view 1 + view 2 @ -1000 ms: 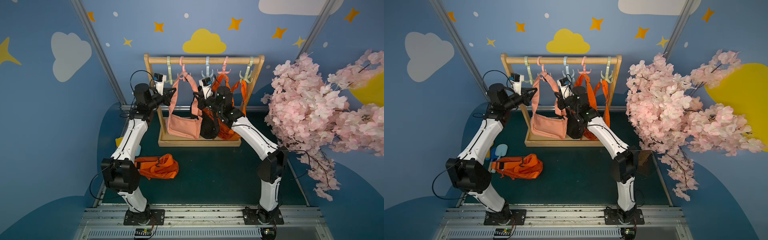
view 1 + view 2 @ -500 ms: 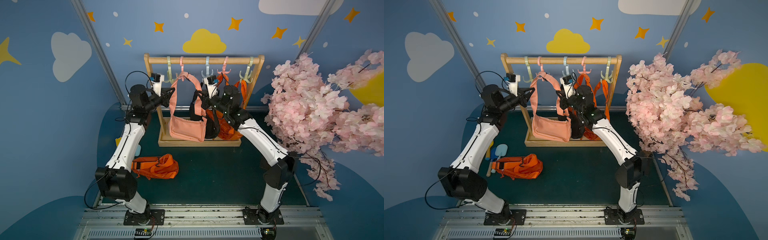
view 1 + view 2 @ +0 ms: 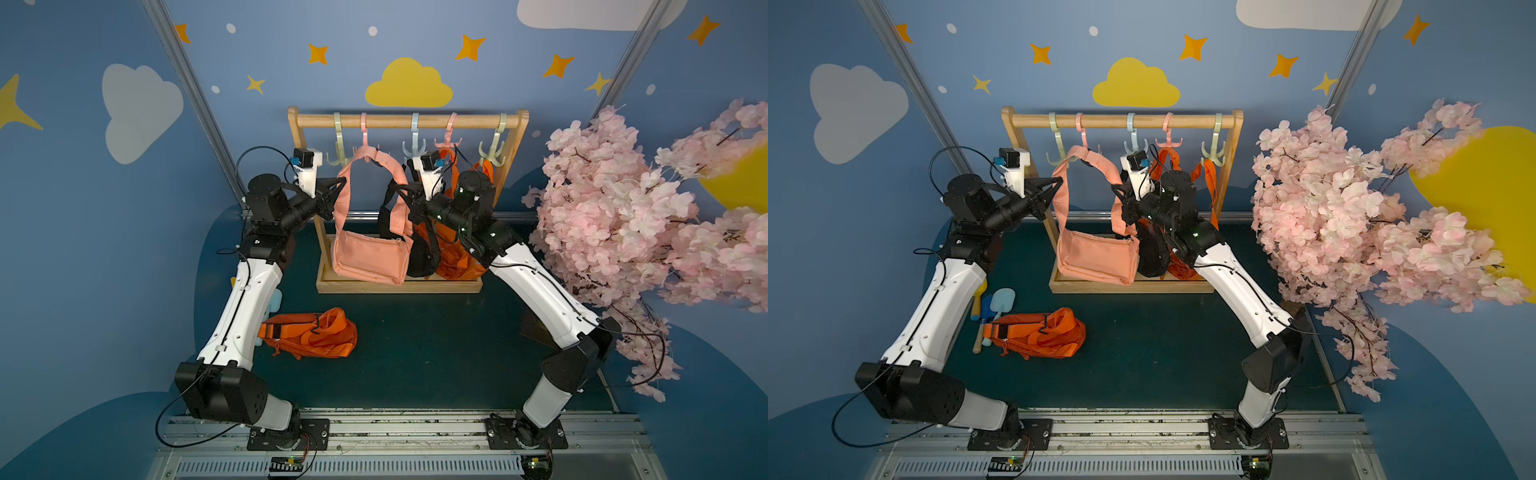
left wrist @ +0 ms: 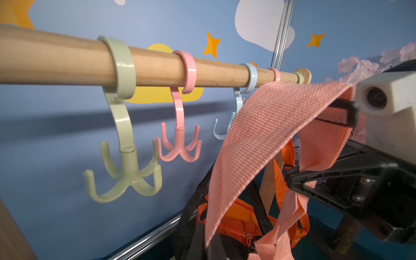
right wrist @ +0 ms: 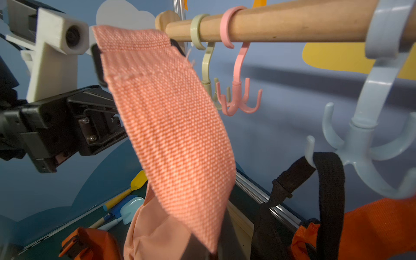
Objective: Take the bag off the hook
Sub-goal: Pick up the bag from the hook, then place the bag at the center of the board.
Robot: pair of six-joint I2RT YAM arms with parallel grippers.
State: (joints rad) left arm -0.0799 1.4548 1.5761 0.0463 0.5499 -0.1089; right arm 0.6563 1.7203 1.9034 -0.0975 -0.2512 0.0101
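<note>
Left gripper (image 3: 341, 183): clamped tight on one side of the peach strap (image 3: 376, 156).
Right gripper (image 3: 400, 193): pinched shut on the strap's other side.
Pink hook (image 4: 179, 146): prongs bare in both wrist views. The strap looks lifted clear, stretched between the two arms close by.
Peach bag (image 3: 368, 259): dangling from that strap, body low over the rack base (image 3: 399, 286).
Left to do: by my read, draw it away from the rack and lower it onto the counter (image 3: 415, 345).

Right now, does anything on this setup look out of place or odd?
Yes: an orange bag lies crumpled on the table beside the left arm, next to some toy spatulas, while the pink bag and the others hang at the rack. Nothing looks spilled or broken.
</note>
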